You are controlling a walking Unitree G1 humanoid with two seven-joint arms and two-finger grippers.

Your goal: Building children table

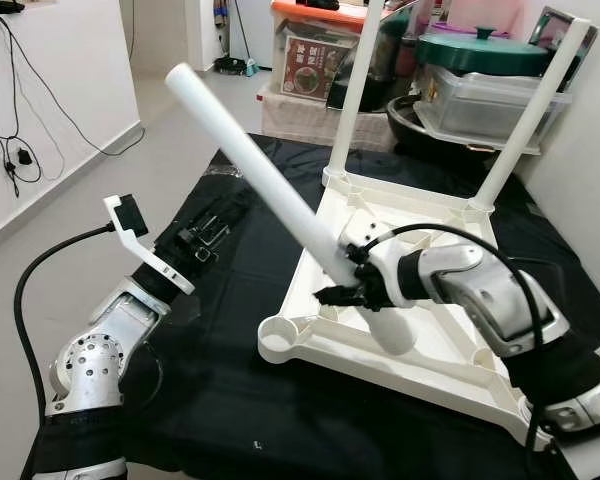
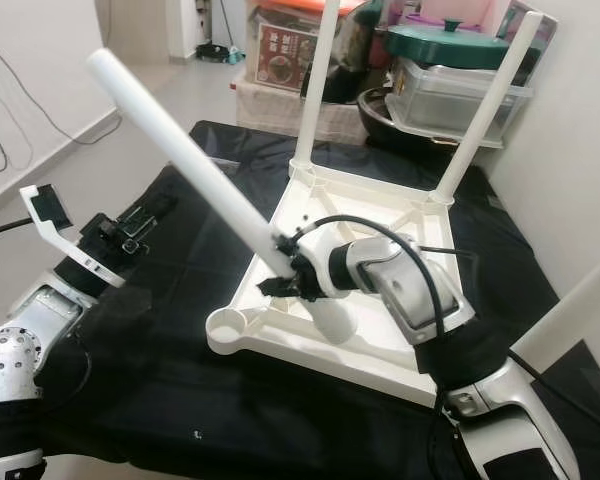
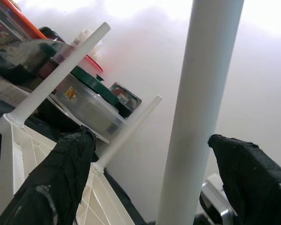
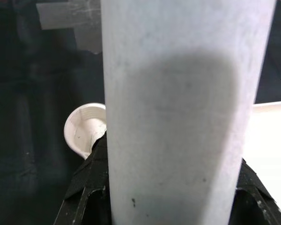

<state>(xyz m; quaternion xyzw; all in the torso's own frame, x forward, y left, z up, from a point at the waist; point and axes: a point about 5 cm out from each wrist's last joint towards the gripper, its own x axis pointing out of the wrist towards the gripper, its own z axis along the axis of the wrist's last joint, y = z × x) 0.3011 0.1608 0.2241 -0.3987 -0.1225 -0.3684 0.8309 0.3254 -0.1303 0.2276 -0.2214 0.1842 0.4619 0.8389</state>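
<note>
A white children's table (image 1: pixel 435 345) lies upside down on a black cloth (image 1: pixel 230 400). Two white legs (image 1: pixel 352 95) (image 1: pixel 535 110) stand in its far corners. My right gripper (image 1: pixel 350 280) is shut on a third white leg (image 1: pixel 255 160), held tilted with its top leaning up and to the left and its lower end over the tabletop's underside. The near-left corner socket (image 1: pixel 277 338) is empty and also appears as the socket (image 4: pixel 84 131) beside the held leg (image 4: pixel 178 112). My left gripper (image 1: pixel 205 238) hovers left of the leg, open, its fingers (image 3: pixel 61 178) apart from the leg (image 3: pixel 201 108).
Plastic storage boxes (image 1: pixel 315 60), a pot with a green lid (image 1: pixel 480 50) and a clear tub stand behind the table. A white wall (image 1: pixel 590 170) runs close on the right. Another white tube (image 2: pixel 580 310) slants at the right edge. Open floor (image 1: pixel 130 170) lies to the left.
</note>
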